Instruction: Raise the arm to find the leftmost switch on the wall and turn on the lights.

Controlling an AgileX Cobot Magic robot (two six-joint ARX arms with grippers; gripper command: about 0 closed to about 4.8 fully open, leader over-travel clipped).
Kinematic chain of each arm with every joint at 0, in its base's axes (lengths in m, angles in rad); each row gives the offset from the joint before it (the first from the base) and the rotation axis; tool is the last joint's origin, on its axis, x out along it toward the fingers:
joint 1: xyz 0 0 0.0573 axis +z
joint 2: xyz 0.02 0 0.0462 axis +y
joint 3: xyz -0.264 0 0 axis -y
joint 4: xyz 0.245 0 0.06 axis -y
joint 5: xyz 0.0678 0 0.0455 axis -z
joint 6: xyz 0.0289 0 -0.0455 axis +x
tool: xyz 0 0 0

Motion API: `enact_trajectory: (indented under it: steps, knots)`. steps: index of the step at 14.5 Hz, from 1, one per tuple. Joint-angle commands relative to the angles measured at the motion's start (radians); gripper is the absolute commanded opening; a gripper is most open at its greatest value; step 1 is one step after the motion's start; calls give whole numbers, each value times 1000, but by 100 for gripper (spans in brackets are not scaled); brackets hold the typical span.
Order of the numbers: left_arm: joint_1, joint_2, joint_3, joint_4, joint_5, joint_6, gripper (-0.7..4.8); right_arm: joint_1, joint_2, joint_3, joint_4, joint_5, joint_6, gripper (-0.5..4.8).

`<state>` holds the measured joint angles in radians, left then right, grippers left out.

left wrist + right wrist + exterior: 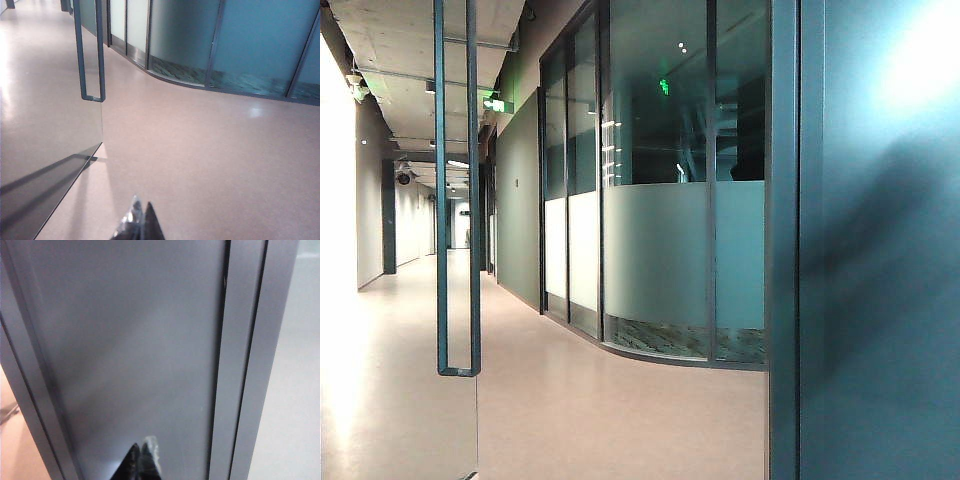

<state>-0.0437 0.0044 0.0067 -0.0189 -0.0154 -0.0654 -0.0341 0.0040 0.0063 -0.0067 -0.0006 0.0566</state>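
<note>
No switch shows in any view, so the task looks to be at its very start: the search for the leftmost switch is not done, and pressing it lies beyond that.

In the exterior view neither arm appears. A corridor runs away on the left, a glass door point(390, 400) with a tall dark handle point(457, 200) stands in the foreground, frosted glass partitions point(660, 250) curve along the middle, and a plain grey wall panel point(880, 300) fills the right side. The panel carries no switch where it can be seen.

The left gripper point(138, 225) points low over the bare floor point(210, 165), near the bottom edge of the glass door; its fingertips lie pressed together, holding nothing. The right gripper point(141, 462) faces a grey panel point(125, 350) just beside a vertical frame strip point(240, 365), close to the surface, its tips likewise clenched and empty.

My judgement is that an arm needs raising along the wall until the switches come into sight; everything remains to do.
</note>
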Motion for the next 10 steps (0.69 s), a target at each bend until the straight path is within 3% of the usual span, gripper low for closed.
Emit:
enact_trajectory:
  steps: [1,2,3,7,10]
  knots:
    - [2,0,3,139,24,-92,-5,0,-2,2,188,-3,4,0]
    - [2,0,10,288,38,-120,-5,0,-2,9,306,-5,4,0]
    - [2,0,36,344,38,-135,-5,0,-2,34,360,-5,4,-1]
    - [2,47,291,358,-27,-93,-5,-2,21,245,378,78,1,-1]
    - [2,275,555,393,-3,-80,-5,-2,205,486,378,69,-5,-1]
